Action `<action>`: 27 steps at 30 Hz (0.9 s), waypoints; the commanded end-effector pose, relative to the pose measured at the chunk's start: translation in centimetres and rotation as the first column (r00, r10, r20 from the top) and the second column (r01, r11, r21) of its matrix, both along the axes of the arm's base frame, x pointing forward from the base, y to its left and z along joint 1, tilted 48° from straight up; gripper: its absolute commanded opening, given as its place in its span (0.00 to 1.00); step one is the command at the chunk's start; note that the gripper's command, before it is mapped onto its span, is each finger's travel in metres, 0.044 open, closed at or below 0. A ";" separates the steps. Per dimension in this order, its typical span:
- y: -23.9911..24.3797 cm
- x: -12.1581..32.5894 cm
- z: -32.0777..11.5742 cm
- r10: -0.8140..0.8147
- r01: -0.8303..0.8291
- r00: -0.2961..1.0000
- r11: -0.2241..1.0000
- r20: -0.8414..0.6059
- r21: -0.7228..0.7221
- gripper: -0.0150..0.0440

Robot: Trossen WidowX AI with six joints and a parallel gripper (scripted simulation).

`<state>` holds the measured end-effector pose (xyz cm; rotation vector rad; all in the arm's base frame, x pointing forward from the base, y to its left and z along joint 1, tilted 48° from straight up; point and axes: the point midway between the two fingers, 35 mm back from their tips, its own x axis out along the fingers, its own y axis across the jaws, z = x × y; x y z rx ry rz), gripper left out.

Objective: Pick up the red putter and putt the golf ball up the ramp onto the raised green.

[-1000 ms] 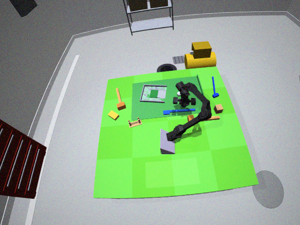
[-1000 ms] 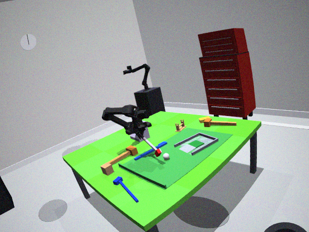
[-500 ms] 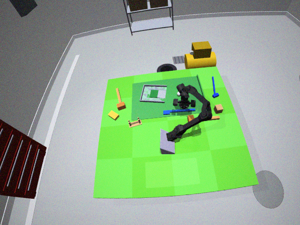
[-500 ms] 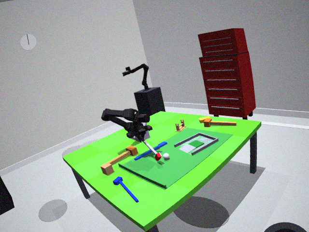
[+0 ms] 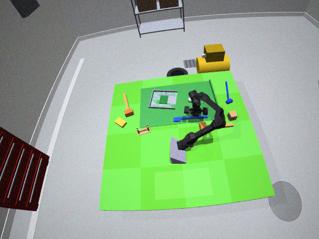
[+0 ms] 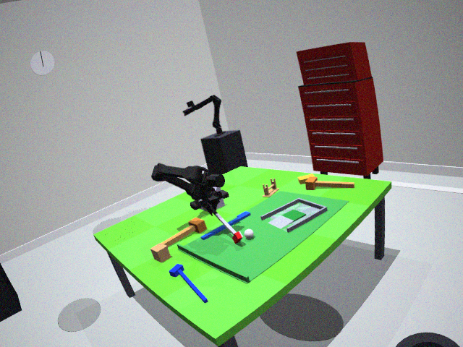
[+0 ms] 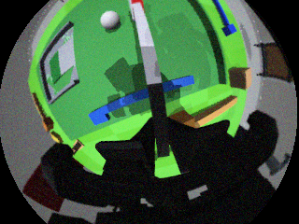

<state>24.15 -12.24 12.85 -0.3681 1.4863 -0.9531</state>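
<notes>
My gripper (image 6: 213,212) (image 7: 157,119) is shut on the black grip of the red putter (image 6: 236,237) (image 7: 149,61). The pale shaft slants down from the fingers to the red head, which is at or just above the dark green mat (image 6: 243,267) (image 5: 157,119). The arm hides the putter in the top view. The white golf ball (image 5: 190,99) (image 6: 248,233) (image 7: 110,20) rests on the mat close beside the head, on its ramp side; contact is unclear. The grey-walled enclosure holds the pale ramp (image 5: 172,99) (image 6: 278,222) and green square (image 5: 163,99) (image 6: 294,214) (image 7: 55,65).
A blue bar (image 5: 177,119) (image 6: 213,231) (image 7: 99,116) lies on the mat below the gripper. An orange mallet (image 5: 203,125) (image 6: 197,225) and wooden block (image 5: 232,115) (image 6: 160,252) lie beside the mat. A blue mallet (image 5: 229,101) (image 6: 176,270) and small wooden stand (image 5: 143,131) are farther out.
</notes>
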 end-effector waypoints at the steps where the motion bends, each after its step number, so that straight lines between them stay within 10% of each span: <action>1: 0.1 0.1 0.1 0.002 -0.002 1.000 1.000 0.003 0.000 0.25; 27: 1.7 1.7 -2.6 0.012 -0.012 1.000 1.000 0.005 0.009 0.25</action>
